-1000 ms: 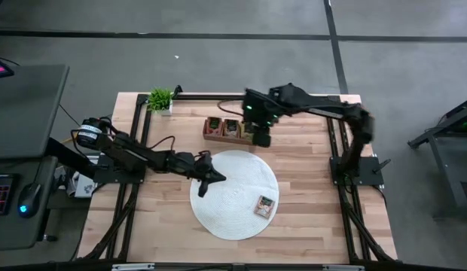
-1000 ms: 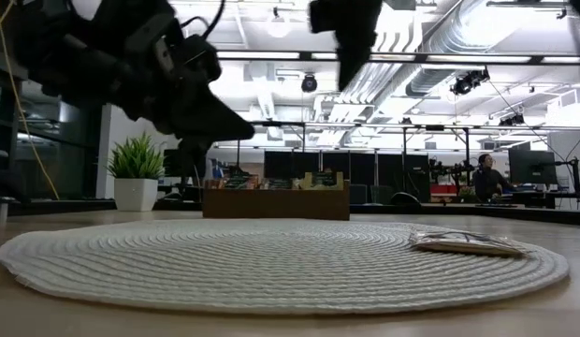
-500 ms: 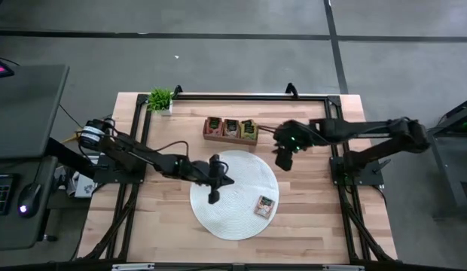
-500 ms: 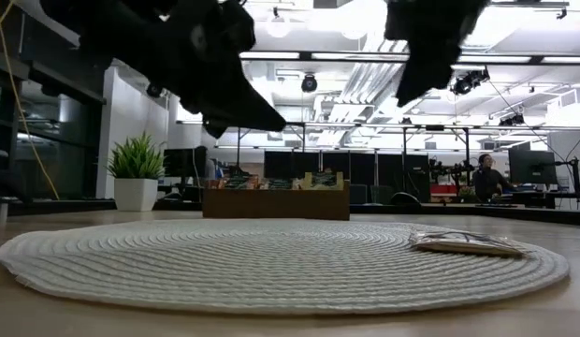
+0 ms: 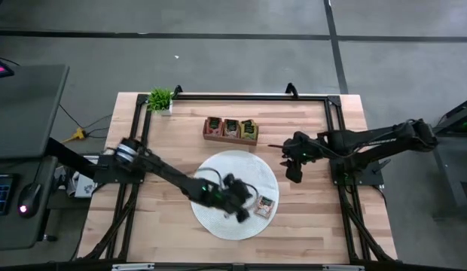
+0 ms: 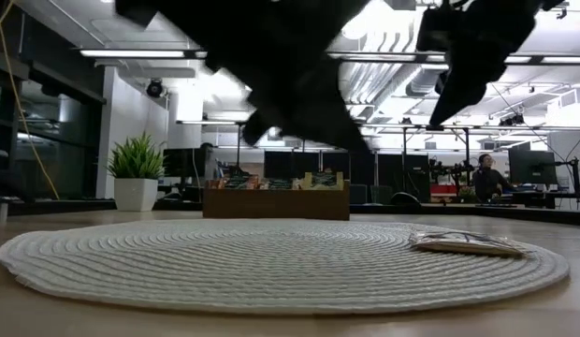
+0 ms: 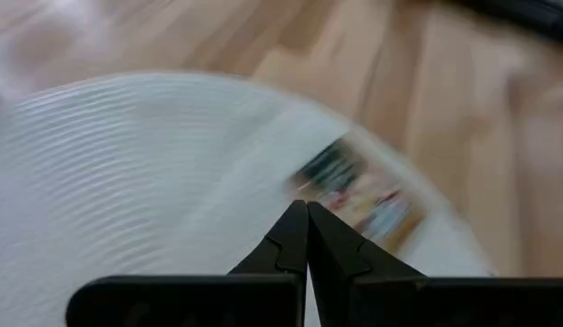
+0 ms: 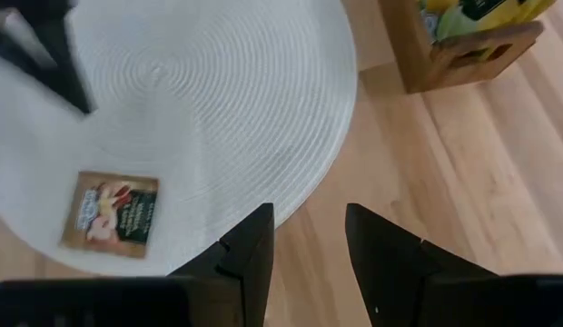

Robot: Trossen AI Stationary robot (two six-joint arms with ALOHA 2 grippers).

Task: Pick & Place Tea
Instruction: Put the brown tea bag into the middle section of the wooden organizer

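I see 1 tea packet lying flat on the white mat, near the mat's edge on the side toward the right arm. My left gripper is stretched out over the mat just beside that packet, its fingers pressed together with nothing between them; in the left wrist view the closed tips point at the packet, which looks blurred there. The tips do not touch the mat.

My right gripper hangs over bare wood of the surface just off the mat's rim, between the mat and the right arm's base. Its fingers stand apart and hold nothing. From its wrist view I see the packet on the mat and a corner of the tray.

The tray sits beyond the mat with more packets standing in its 3 compartments. A small potted plant is at the far corner.
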